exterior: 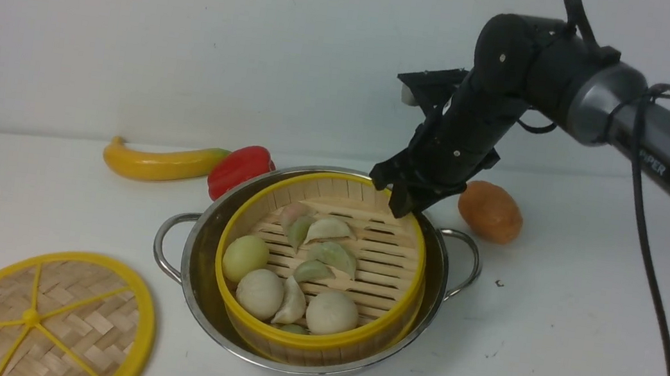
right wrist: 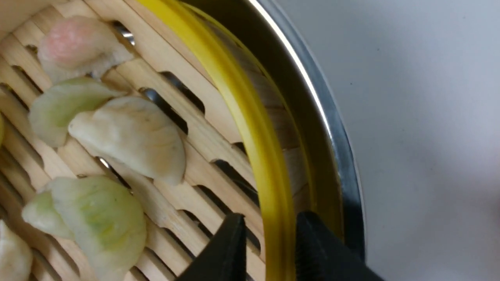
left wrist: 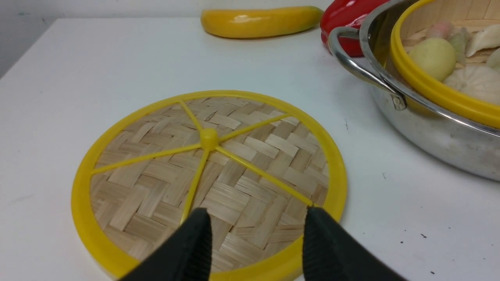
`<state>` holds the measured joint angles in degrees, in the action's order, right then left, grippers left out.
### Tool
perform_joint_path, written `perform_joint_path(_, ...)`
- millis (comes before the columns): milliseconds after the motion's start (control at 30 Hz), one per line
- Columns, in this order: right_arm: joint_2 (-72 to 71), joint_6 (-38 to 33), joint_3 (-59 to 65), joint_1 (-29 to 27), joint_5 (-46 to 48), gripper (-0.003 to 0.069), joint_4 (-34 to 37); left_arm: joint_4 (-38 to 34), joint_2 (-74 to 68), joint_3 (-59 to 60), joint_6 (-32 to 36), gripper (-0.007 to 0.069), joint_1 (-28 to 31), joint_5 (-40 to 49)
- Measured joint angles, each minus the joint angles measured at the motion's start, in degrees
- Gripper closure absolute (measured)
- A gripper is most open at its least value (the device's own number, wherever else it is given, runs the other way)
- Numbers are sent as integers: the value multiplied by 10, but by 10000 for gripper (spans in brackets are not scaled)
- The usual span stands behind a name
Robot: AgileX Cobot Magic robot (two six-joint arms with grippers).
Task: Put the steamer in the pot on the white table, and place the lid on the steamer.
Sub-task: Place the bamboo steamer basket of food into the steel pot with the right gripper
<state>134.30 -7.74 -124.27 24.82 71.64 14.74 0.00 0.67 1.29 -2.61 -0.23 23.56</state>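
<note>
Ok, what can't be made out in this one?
- The right hand: in the right wrist view its fingers straddle the steamer rim; the frame edge cuts them, so contact is unclear.
- The left hand: outside the front view; the left wrist view shows only open fingertips over the lid.
- The pot floor: covered by the steamer in every view.
- The lid's near edge: cut off by the front view's bottom edge.

Steamer (exterior: 391,265) inside pot (exterior: 200,274), lid (exterior: 41,317) alongside
</note>
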Motion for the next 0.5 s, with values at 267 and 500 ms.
perform_joint_path(267, 1, -7, 0, 0, 0, 512, 0, 0, 0, 0, 0, 313, 0, 0)
perform_joint_path(500, 1, -12, 0, 0, 0, 599, -7, 0, 0, 0, 0, 313, 0, 0)
